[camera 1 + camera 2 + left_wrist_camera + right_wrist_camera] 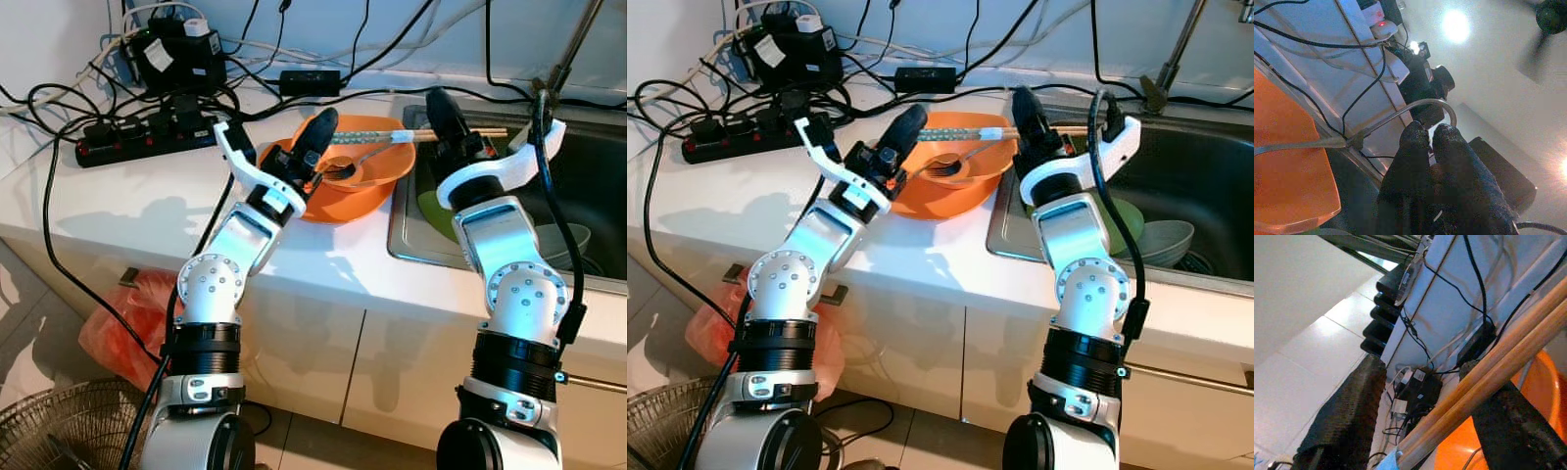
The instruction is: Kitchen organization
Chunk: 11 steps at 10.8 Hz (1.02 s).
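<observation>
Orange bowl (358,176) sits on the counter (137,211) beside the sink (588,186), a fork (358,162) inside. Left gripper (318,137) hovers there, fingers pressed together. Right gripper (1425,396) is spread around wooden chopsticks (1488,377).

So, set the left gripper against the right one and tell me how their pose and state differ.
The left gripper reaches over the orange bowl from its left, fingers pressed together with the chopsticks' patterned ends between them; the right gripper hovers at the bowl's sink-side edge with fingers spread. The chopsticks cross between the right one's fingers; the left one's tips point toward the back wall. Both have black fingers and are raised above the counter.
</observation>
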Available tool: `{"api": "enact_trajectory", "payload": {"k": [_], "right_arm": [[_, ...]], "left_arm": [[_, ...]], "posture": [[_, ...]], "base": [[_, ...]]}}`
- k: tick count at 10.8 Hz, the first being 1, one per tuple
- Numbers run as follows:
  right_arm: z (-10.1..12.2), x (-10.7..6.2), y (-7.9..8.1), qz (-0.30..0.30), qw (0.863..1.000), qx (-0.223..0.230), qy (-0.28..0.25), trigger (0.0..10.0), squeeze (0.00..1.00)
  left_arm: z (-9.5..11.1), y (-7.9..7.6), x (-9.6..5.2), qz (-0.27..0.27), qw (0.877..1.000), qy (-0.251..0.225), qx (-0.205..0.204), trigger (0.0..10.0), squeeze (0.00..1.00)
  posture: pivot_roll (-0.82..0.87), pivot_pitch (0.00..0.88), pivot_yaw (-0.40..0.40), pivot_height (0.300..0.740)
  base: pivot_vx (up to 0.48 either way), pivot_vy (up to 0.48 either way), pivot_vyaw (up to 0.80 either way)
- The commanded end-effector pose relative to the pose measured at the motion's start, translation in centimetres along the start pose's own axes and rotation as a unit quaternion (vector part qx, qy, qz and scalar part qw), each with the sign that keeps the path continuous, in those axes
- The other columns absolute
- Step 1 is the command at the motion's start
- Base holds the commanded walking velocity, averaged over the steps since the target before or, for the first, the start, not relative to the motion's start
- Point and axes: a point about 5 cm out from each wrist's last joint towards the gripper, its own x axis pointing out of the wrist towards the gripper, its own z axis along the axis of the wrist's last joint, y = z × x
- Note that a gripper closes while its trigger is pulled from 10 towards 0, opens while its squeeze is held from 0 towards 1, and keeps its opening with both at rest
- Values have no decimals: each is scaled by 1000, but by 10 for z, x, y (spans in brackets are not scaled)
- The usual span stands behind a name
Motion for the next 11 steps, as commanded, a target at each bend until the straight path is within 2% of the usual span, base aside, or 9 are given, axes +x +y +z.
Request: {"api": "enact_trajectory", "payload": {"k": [1, 4, 11], "right_arm": [[-1, 3, 5, 6, 1000, 16, -1, 0, 0], [-7, 1, 2, -5, 999, 32, 11, 0, 0], [-12, 1, 18, 45, 995, 86, 34, 0, 0]], "left_arm": [[-25, -2, 3, -11, 999, 1, -49, 0, 0], [-27, 0, 1, -3, 999, 2, -48, 0, 0], [-30, 8, 0, 11, 999, 7, -49, 0, 0]], "posture": [[6, 9, 47, 740], [9, 13, 49, 740], [4, 6, 48, 740]], "base": [[0, 0, 0], [0, 0, 0], [0, 0, 0]]}}
